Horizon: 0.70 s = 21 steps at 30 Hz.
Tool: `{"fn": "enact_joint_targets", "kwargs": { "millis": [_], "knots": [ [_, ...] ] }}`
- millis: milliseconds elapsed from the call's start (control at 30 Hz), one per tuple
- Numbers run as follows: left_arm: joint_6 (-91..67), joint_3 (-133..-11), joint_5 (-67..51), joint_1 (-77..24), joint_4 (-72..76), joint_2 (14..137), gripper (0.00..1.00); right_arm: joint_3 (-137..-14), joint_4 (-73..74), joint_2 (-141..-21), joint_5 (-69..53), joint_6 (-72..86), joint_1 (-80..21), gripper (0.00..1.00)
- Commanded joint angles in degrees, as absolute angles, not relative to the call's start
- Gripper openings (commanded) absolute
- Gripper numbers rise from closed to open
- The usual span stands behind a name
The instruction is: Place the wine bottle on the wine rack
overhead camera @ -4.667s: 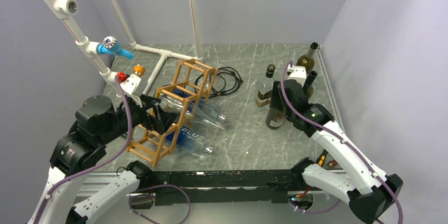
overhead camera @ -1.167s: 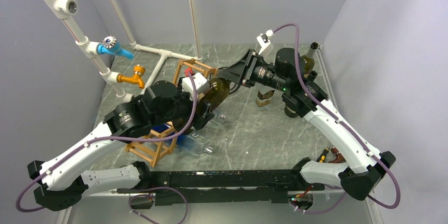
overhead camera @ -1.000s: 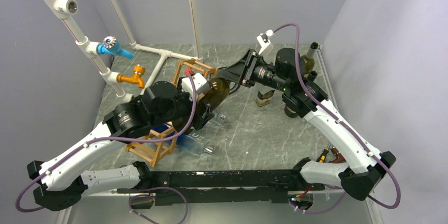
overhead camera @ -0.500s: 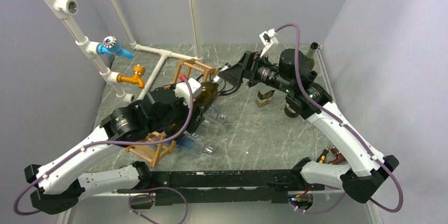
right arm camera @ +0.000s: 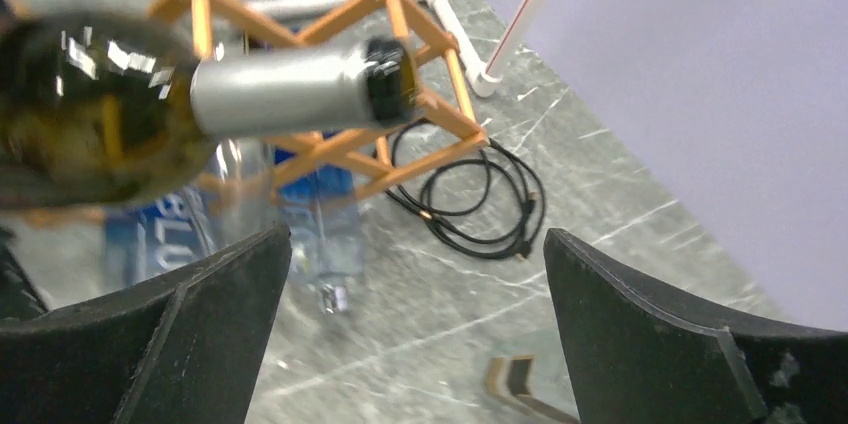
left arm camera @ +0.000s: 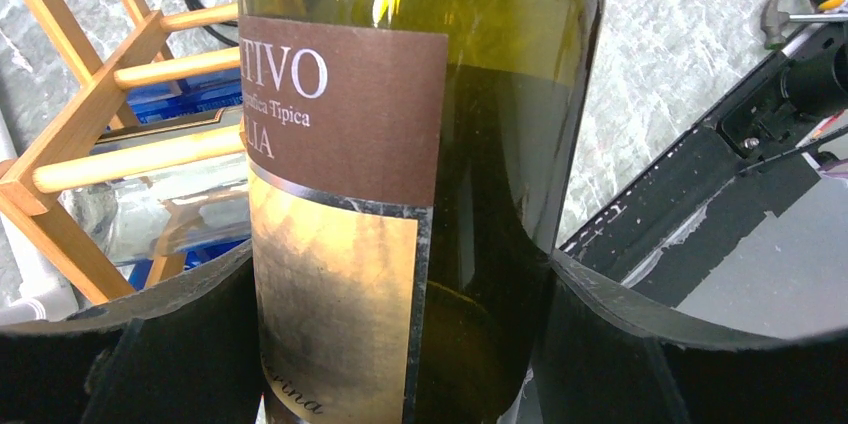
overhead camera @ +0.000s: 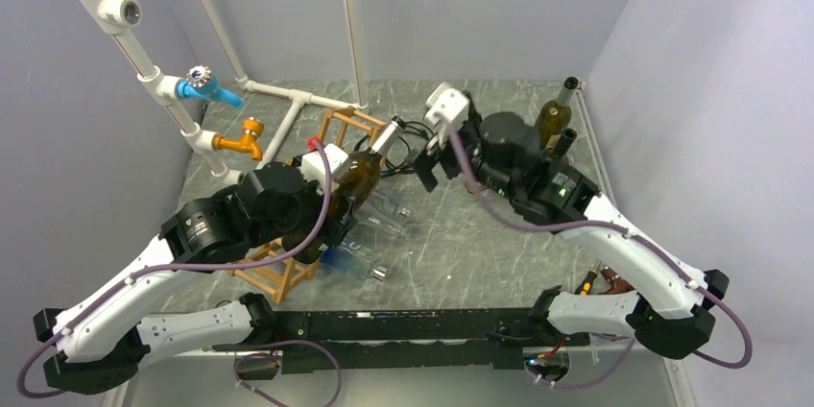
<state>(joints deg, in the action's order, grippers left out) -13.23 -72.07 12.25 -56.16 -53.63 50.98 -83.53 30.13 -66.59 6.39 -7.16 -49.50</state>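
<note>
Far left, the blue valve (overhead camera: 202, 87) and the orange tap (overhead camera: 245, 136) sit on the white wall pipes, both clear of the action. Next over is the rack (left arm camera: 170, 64), standing tilted on the grey table. 3 clear bottles (overhead camera: 357, 258) lie in its cells with their necks poking out to the right.

Now your left claw (left arm camera: 400, 334): it's clamped on the wine bottle (overhead camera: 360, 175), 1 finger on each side of the labelled body, a firm grip around the glass. The bottle hangs slanted across the upper part of the rack, foil neck aimed up and to the right, not down in any cell. Whether the glass touches the sticks, I can't tell.

Moving right, your right claw (right arm camera: 415, 244) is spread wide and carries nothing. It hangs just off the bottle's mouth, apart from it and facing the neck.

Back right corner, 2 dark bottles (overhead camera: 553, 117) stand upright beside the wall.
</note>
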Motion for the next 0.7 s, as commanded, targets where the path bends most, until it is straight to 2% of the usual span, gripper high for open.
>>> {"fn": "enact_joint_targets", "kwargs": {
  "millis": [0, 200, 333, 533, 667],
  "knots": [
    [-12.85, -76.12, 8.91, -56.07, -54.80, 50.36, 0.00, -76.46, 24.18, -62.51, 13.19, -28.34, -54.39, 1.00],
    [-11.31, -77.15, 1.52, -56.07, -55.55, 52.99, 0.00, -66.20, 17.19, -52.35, -7.33, -42.43, -55.28, 0.99],
    [-9.80, -77.84, -6.77, -56.07, -54.96, 55.02, 0.00, -69.95, 28.55, -53.58, -9.23, -45.99, -55.36, 0.92],
    [-8.92, -77.83, -11.37, -56.07, -55.01, 57.72, 0.00, -67.44, 32.76, -49.50, -12.92, -48.26, -55.81, 0.93],
    [-7.80, -78.92, -14.42, -56.07, -55.54, 59.62, 0.00, -65.53, 36.71, -48.31, -16.01, -54.04, -55.88, 0.88]
  ]
}}
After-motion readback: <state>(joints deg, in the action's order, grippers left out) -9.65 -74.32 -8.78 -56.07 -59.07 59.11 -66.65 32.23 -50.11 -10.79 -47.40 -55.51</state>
